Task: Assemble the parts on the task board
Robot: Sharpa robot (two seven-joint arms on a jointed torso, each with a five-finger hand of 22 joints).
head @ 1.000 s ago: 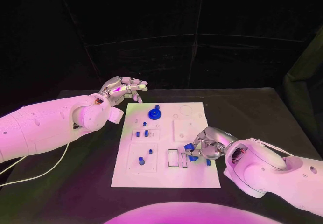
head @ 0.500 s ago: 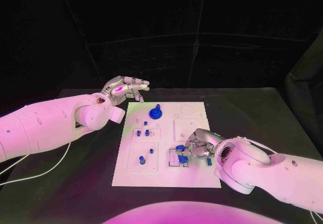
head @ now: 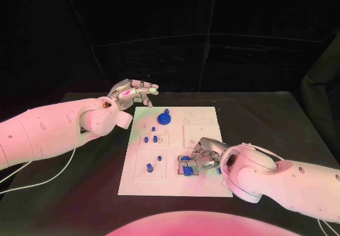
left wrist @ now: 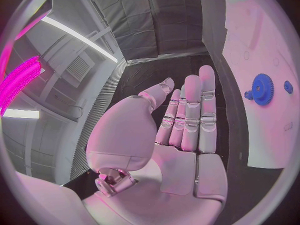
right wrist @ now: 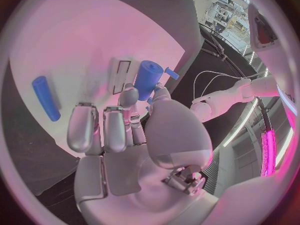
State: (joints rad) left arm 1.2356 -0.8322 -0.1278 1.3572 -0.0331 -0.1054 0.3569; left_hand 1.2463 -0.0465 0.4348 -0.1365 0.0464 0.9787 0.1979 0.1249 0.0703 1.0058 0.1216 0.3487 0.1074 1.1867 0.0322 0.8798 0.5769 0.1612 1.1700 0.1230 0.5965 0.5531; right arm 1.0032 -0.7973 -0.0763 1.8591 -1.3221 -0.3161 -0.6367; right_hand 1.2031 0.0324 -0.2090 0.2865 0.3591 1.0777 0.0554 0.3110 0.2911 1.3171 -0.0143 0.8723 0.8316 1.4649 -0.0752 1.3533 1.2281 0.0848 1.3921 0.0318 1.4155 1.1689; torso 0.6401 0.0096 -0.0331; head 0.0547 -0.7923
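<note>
A black tabletop (head: pixel 85 182) carries the white task board (head: pixel 205 187) — dark curtains behind. The right hand (head: pixel 204 156) pinches a blue cylinder part (right wrist: pixel 147 79) over the board (near its slots); the left hand (head: pixel 132 92) hovers off the board's far corner, fingers apart, holding nothing.

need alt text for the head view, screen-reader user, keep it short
The right hand holds a blue part over a slot near the front of the white task board on a black table. The left hand hovers off the board's far left corner, holding nothing. A blue gear and several small blue pegs sit on the board.
</note>
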